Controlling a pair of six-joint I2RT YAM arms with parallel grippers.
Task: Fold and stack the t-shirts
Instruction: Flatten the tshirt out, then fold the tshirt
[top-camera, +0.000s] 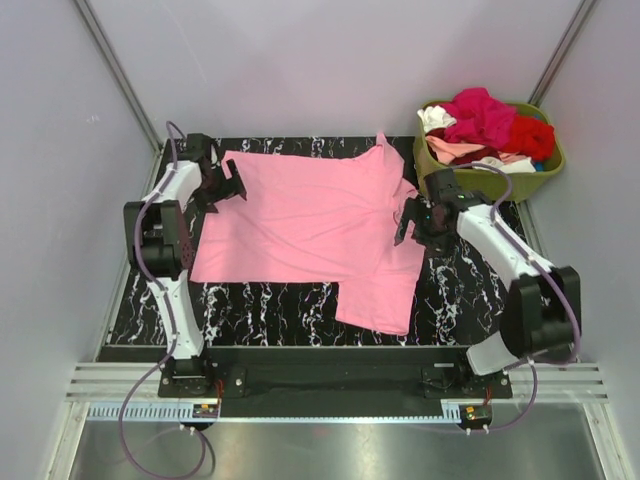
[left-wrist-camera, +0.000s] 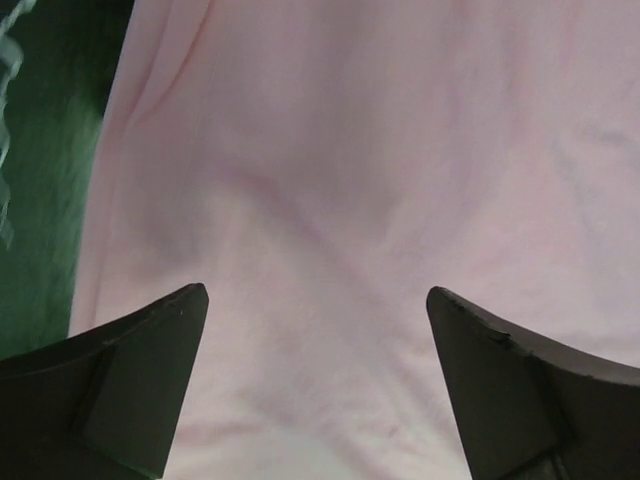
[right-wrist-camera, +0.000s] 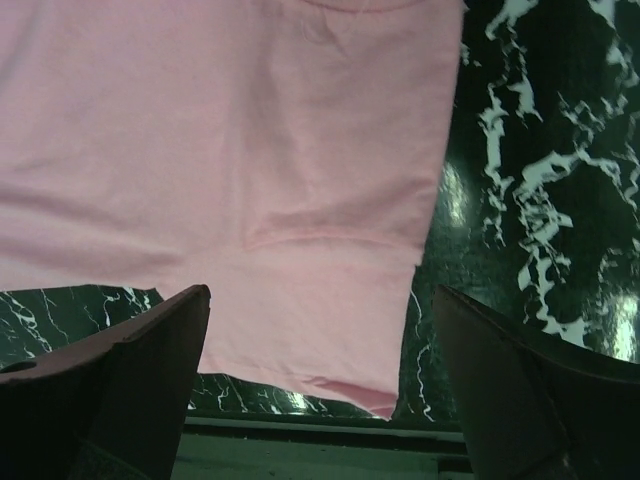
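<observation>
Jaws, left: left gripper (left-wrist-camera: 315, 300) is spread wide and grips nothing. Pink cloth fills the gap under its two fingers.
Jaws, right: right gripper (right-wrist-camera: 320, 295) is likewise wide apart with nothing between the fingers.
Shirt, place: pink t-shirt (top-camera: 310, 220) lies spread out in the middle of the table (top-camera: 270, 305), between the two grippers.
Shirt and left jaws: the left gripper is over the shirt's far-left corner, just inside the cloth's left edge. Whether the fingers touch the cloth cannot be told.
Shirt and right jaws: the right gripper is at the shirt's right edge. In its wrist view the cloth ends in a straight edge and a corner between the fingers, with bare table to the side.
Shirt, shape: roughly rectangular, with a small point jutting far and a broad flap jutting near, both on the right.
Shirt, texture: soft, matte, medium pink knit, mostly flat with faint creases.
Other shirts: heap of t-shirts (top-camera: 490, 120), crumpled, in magenta, red, pale pink and white, piled above the rim.
Tub: tub (top-camera: 548, 165), olive-green plastic with rounded walls, sits at the far right, near the right gripper.
Table surface: glossy black with white marble veining.
Fingers: dark, matte, wedge-shaped.
</observation>
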